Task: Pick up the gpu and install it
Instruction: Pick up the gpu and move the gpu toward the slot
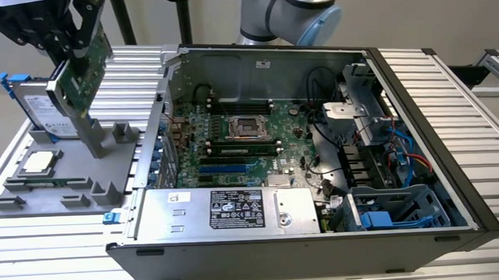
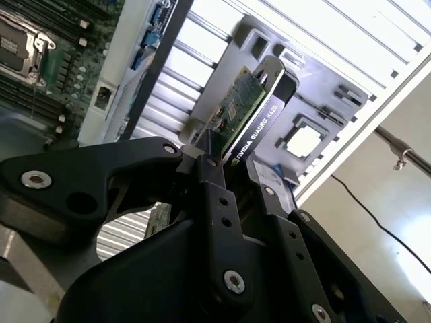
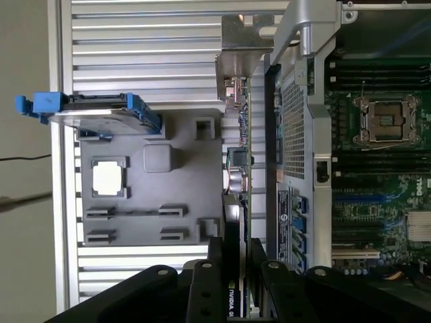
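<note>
Across the ribbed metal table (image 1: pixel 472 95) sit an open computer case (image 1: pixel 270 251), in the middle of the exterior view, and a grey tray (image 1: pixel 77 183) at the left, where a hard drive in a blue frame (image 1: pixel 36 107) stands on edge. At the upper left, the gripper (image 1: pixel 67 43) is clamped on the gpu (image 1: pixel 89 71). The card hangs upright outside the case, silver bracket end pointing level toward the back of the exterior view.
</note>
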